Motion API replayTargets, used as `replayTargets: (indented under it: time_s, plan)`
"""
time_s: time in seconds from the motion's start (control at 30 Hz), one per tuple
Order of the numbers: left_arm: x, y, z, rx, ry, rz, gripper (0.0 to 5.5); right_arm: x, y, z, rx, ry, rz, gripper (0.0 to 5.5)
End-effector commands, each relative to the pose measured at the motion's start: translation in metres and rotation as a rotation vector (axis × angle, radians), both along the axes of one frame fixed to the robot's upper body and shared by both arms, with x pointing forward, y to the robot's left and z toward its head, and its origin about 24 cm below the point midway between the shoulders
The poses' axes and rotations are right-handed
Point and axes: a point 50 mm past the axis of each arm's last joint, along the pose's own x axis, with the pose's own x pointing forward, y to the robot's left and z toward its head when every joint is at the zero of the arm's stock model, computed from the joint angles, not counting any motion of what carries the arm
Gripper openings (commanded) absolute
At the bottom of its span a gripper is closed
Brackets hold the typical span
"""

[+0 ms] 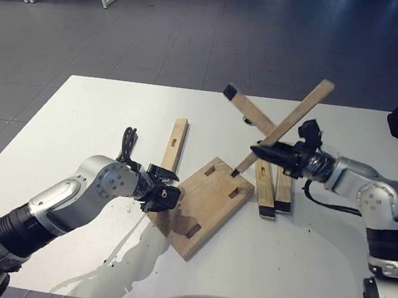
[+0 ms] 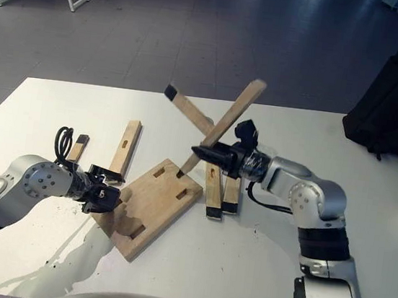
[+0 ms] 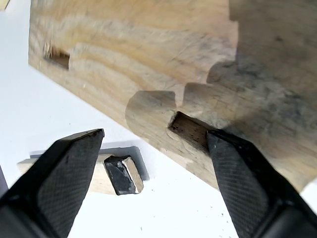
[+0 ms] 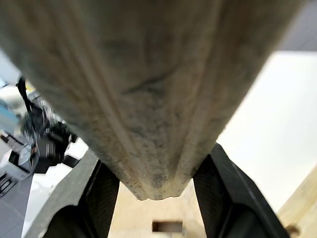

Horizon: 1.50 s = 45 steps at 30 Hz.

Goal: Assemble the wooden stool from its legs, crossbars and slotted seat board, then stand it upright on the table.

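The slotted seat board (image 1: 214,202) lies flat near the middle of the white table. My right gripper (image 1: 256,153) is shut on a wooden leg (image 1: 298,110) that slants up and away. The leg's dark lower tip hovers over the board, between two slots near its far edge. In the right wrist view the leg (image 4: 148,99) sits between the black fingers (image 4: 220,198). My left gripper (image 1: 164,197) is at the board's left edge, open. Its fingertips stand wide apart by a slot in the board (image 3: 148,49).
A slotted leg (image 1: 176,142) lies left of the board. Another piece hangs in the air with the held leg, and two more pieces (image 1: 272,191) lie side by side right of the board. A short wooden piece (image 2: 77,147) and a black cable (image 2: 62,138) sit far left.
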Motion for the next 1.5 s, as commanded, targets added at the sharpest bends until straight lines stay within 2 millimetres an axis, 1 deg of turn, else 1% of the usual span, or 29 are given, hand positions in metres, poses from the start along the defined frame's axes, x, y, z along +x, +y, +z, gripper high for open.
replayTargets:
  time_s: [0.03,0.13,0.3,0.37,0.53,0.6,0.67,0.77,0.83,0.9,0.93,1.0,1.03,1.1,1.17,1.23,1.3,1.4,1.5]
  plan:
    - [-0.015,0.005,-0.027,0.01,0.126,0.073,3.81,-0.008,0.0,-0.023,-0.05,0.022,-0.003,2.03]
    - [-0.017,0.005,-0.027,0.007,0.129,0.08,3.81,-0.017,-0.002,-0.032,-0.039,0.049,-0.02,2.03]
    - [-0.017,0.005,-0.025,0.005,0.117,0.091,3.81,-0.024,-0.005,-0.047,-0.065,0.094,-0.044,2.03]
    - [-0.016,0.004,-0.025,0.004,0.109,0.094,3.81,-0.022,-0.007,-0.047,-0.088,0.083,-0.048,2.03]
    - [-0.017,0.005,-0.026,-0.003,0.107,0.112,3.81,-0.011,-0.02,-0.043,-0.137,0.058,-0.101,2.03]
    - [-0.017,0.005,-0.027,-0.005,0.109,0.121,3.81,-0.011,-0.019,-0.041,-0.132,0.051,-0.1,2.03]
    - [-0.018,0.004,-0.027,-0.016,0.112,0.132,3.81,-0.013,-0.016,-0.043,-0.184,0.014,-0.096,2.03]
    - [-0.019,0.0,-0.024,-0.041,0.112,0.14,3.81,-0.017,-0.011,-0.062,-0.442,-0.103,-0.076,2.03]
    - [-0.018,-0.004,-0.021,-0.073,0.105,0.148,3.81,-0.026,-0.007,-0.082,-0.546,-0.079,-0.005,2.03]
    - [-0.018,-0.007,-0.018,-0.092,0.1,0.153,3.81,-0.033,-0.008,-0.104,-0.624,-0.02,0.055,2.03]
    - [-0.018,-0.009,-0.017,-0.102,0.1,0.157,3.81,-0.037,-0.008,-0.117,-0.639,0.041,0.091,2.03]
    - [-0.018,-0.011,-0.017,-0.116,0.102,0.158,3.81,-0.039,-0.012,-0.136,-0.625,0.15,0.108,2.03]
    - [-0.018,-0.013,-0.017,-0.123,0.103,0.16,3.81,-0.036,-0.015,-0.141,-0.614,0.189,0.094,2.03]
    - [-0.017,-0.015,-0.016,-0.135,0.105,0.162,3.81,-0.027,-0.021,-0.147,-0.617,0.22,0.068,2.03]
    - [-0.018,-0.017,-0.016,-0.15,0.105,0.166,3.81,-0.011,-0.022,-0.141,-0.566,0.238,0.051,2.03]
    - [-0.018,-0.019,-0.016,-0.158,0.105,0.164,3.81,0.001,-0.019,-0.129,-0.471,0.248,0.057,2.03]
    - [-0.018,-0.021,-0.017,-0.163,0.106,0.163,3.81,0.014,-0.016,-0.112,-0.426,0.194,0.062,2.03]
    - [-0.019,-0.023,-0.019,-0.172,0.109,0.172,3.81,0.027,-0.005,-0.076,-0.376,0.051,0.095,2.03]
    - [-0.02,-0.023,-0.02,-0.177,0.109,0.185,3.81,0.029,0.004,-0.043,-0.365,-0.096,0.119,2.03]
